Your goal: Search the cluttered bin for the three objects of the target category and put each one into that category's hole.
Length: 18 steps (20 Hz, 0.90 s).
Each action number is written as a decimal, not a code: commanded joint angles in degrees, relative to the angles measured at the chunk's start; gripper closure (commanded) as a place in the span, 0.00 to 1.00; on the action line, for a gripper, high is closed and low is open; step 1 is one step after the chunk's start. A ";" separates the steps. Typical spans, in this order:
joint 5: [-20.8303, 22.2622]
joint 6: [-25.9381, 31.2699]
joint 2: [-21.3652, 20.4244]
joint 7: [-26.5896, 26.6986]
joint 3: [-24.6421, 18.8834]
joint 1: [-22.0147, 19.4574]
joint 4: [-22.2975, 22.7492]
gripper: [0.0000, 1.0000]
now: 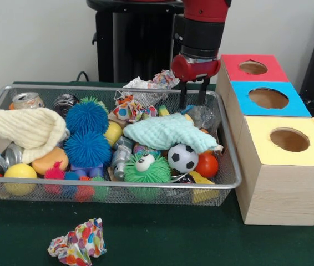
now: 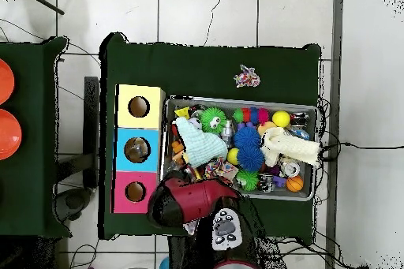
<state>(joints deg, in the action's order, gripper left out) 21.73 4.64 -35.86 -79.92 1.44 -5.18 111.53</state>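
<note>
My gripper (image 1: pixel 193 95) hangs open and empty over the far right corner of the wire bin (image 1: pixel 230 151), its two dark fingers just above the rim. Below it lie a crumpled grey wrapper (image 1: pixel 202 115) and a mint green cloth (image 1: pixel 165 132). The bin also holds two blue spiky balls (image 1: pixel 87 133), a green spiky ball with an eye (image 1: pixel 146 168), a soccer ball (image 1: pixel 182 158), a red ball (image 1: pixel 207 164), a yellow ball (image 1: pixel 19 173), cans (image 1: pixel 26 100) and a cream cloth (image 1: pixel 26 128). In the overhead view the red arm (image 2: pixel 193 199) covers the gripper.
A wooden box (image 1: pixel 282 185) stands right of the bin with a red hole (image 1: pixel 253 67), a blue hole (image 1: pixel 268 98) and a yellow hole (image 1: pixel 289 139). A colourful crumpled paper ball (image 1: pixel 78 243) lies on the green table in front of the bin.
</note>
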 commanded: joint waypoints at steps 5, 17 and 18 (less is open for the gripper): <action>-4.40 -2.03 0.86 -13.33 -0.36 1.47 -0.32 0.00; -4.51 -5.44 3.24 -13.40 0.34 1.80 -0.04 0.00; -4.45 -5.72 3.47 -13.36 0.40 1.82 -0.14 0.00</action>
<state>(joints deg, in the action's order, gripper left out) 19.65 3.93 -35.30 -79.92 2.28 -3.13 111.58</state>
